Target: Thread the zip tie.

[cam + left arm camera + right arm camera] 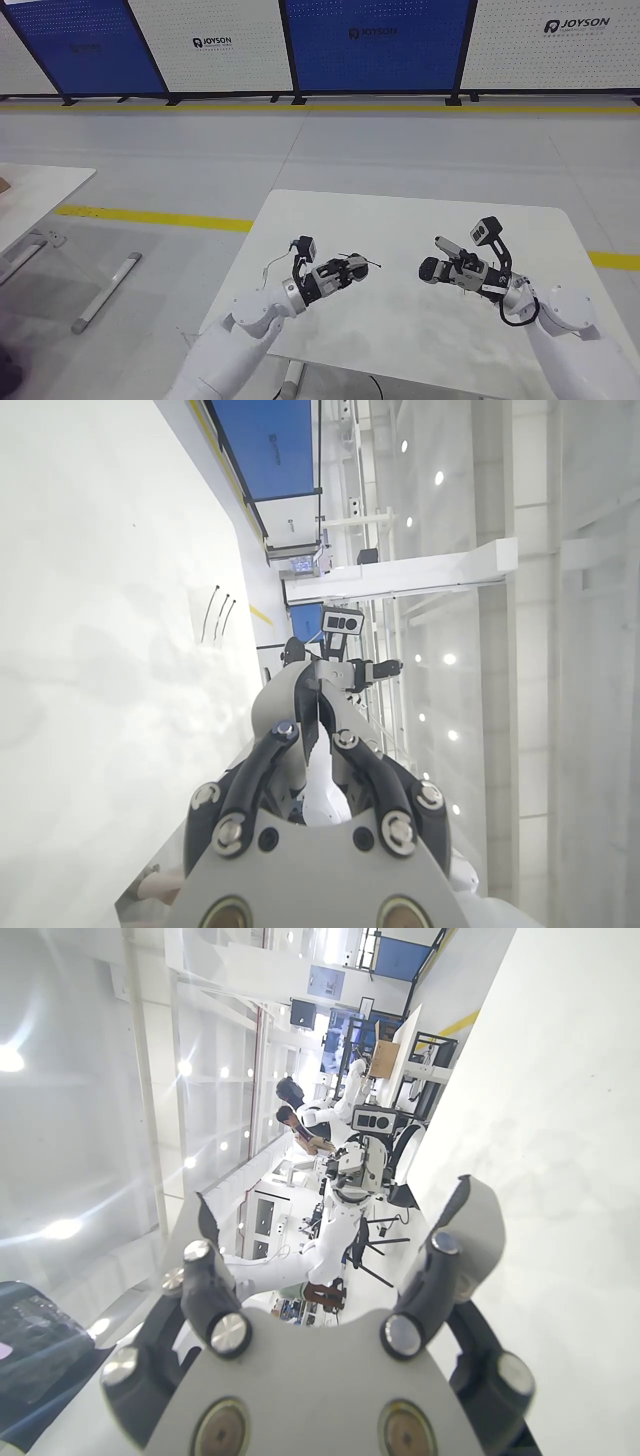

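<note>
Zip tie (366, 261), thin and black, pinched in the left gripper (352, 268) above the table (400, 215), free end poking out past the tips toward the table's middle. Left fingers (307, 710) pressed together, no gap. Right gripper (436, 258) raised over the table's near half, spread wide and empty, facing the left one. Three spare zip ties (218, 616) flat on the table, side by side near its edge.
</note>
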### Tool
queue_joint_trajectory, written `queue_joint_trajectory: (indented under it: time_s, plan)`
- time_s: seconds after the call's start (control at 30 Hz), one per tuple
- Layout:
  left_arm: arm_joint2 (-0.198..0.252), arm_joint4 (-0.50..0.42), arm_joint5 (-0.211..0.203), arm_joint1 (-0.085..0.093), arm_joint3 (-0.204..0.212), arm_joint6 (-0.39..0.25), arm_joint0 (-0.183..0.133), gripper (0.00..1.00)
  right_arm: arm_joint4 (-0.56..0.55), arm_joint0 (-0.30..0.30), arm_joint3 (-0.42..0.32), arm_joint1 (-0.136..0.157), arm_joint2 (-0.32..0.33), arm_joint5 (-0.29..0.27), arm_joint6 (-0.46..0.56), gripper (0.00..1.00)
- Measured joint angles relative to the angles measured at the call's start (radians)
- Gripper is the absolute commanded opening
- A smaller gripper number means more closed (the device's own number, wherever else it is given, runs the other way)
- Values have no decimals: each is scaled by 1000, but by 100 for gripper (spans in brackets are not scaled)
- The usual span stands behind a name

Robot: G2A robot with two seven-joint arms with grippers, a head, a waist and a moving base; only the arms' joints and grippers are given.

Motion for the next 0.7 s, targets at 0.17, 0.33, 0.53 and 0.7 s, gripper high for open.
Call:
queue_joint_trajectory:
  time_s: [0.17,0.33,0.53,0.7]
  plan:
    - [5,-38,-22,-2,-11,7,0,0,0,0,0,0,0,0,0,100]
    - [-34,-92,-64,3,-66,-23,8,0,0,0,0,0,0,0,0,100]
    - [-136,-160,-110,19,-244,-78,80,0,0,0,0,0,0,0,0,100]
    - [-201,-181,-143,28,-382,-110,150,0,0,0,0,0,0,0,0,100]
